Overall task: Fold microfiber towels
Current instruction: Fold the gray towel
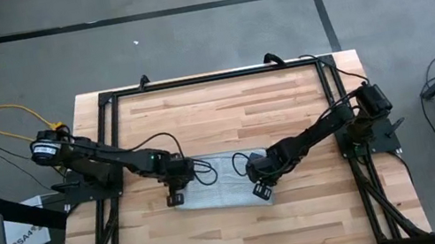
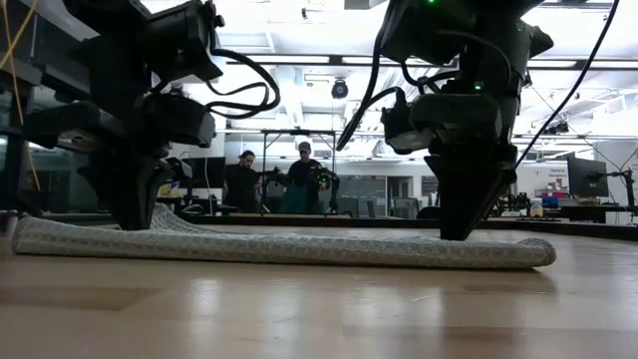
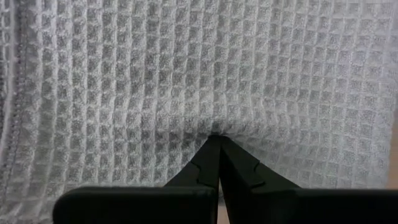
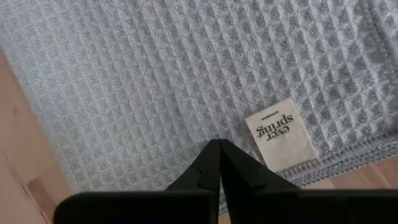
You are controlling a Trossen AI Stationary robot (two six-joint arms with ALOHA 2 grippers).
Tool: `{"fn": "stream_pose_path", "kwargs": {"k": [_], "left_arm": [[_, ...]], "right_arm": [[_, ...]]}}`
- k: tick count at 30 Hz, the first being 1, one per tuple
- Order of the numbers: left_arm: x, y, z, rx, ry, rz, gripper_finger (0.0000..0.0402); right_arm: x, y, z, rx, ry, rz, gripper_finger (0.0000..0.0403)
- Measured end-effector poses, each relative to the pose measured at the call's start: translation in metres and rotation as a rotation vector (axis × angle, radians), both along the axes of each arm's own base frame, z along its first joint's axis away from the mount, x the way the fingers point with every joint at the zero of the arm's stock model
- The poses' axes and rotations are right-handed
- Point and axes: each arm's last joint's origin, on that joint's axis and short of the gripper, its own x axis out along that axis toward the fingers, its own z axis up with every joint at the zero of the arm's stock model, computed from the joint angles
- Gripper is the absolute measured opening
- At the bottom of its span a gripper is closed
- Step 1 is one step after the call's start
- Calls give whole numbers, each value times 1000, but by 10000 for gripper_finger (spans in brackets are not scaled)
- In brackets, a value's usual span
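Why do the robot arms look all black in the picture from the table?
Low view: bright ceiling lights behind leave both arms as dark shapes, and the table shows glare. Wrist views: the towel is evenly lit, its weave sharp and its tag readable.

This is a robotics lab or open workshop hall. The high view shows a wooden desk (image 1: pixel 243 216) bolted into a black metal frame (image 1: pixel 106 101), standing on a grey concrete floor (image 1: pixel 185 38) marked with dark lines, with a yellow cable (image 1: pixel 9 109) trailing to equipment at the side. The low view looks into a large room with bright ceiling lights (image 2: pixel 299 40), monitors (image 2: pixel 588 178), and two people (image 2: pixel 274 179) standing at a distant workstation
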Motion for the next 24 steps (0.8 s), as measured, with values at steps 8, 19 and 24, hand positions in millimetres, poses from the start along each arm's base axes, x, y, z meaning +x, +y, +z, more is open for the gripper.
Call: {"fn": "stream_pose_path", "kwargs": {"k": [8, 19, 24], "left_arm": [[-2, -24, 0, -37, -16, -21, 0], [0, -48, 3, -70, -109, 7, 0], [3, -49, 5, -86, -148, 41, 0]], "right_arm": [[0, -10, 0, -60, 7, -23, 2], [5, -39, 0, -97, 6, -45, 2], [7, -56, 0, -129, 2, -51, 2]]}}
